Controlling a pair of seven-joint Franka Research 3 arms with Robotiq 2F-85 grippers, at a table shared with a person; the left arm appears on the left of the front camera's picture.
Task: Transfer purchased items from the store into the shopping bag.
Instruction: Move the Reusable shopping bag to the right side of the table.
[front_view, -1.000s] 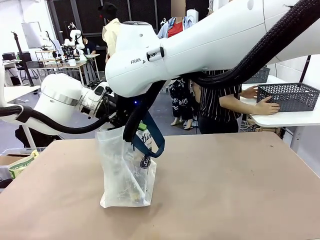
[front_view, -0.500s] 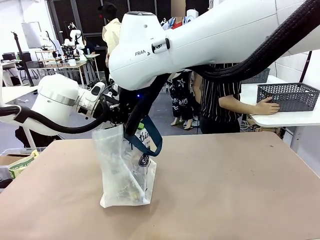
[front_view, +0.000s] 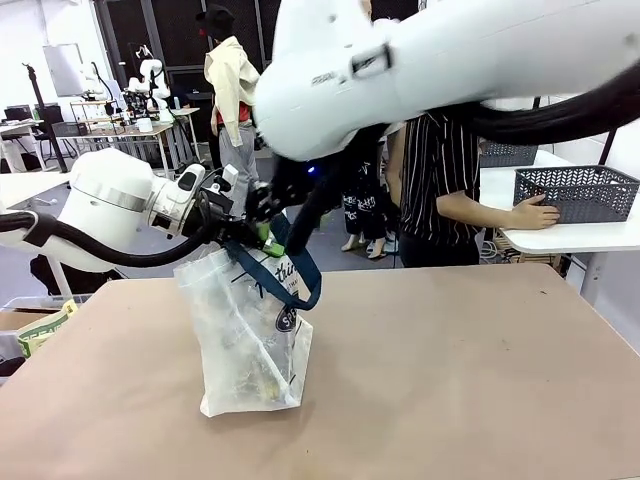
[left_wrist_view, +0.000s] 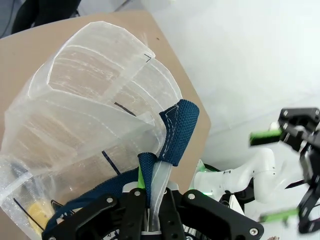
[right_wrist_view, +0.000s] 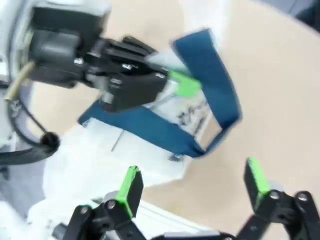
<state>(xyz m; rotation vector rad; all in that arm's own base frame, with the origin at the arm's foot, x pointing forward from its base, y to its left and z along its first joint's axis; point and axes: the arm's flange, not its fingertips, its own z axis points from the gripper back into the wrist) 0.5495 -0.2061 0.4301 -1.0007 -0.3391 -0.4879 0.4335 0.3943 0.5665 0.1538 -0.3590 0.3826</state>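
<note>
The shopping bag stands upright on the brown table, left of its middle, with packaged goods showing dimly through the plastic (one is yellow). The left gripper is clamped on the bag's rim and navy handle, holding the mouth up. The right gripper hangs above the bag with its green-padded fingers spread wide and nothing between them. A grey basket sits on a white side table at far right, a person's hand against it.
</note>
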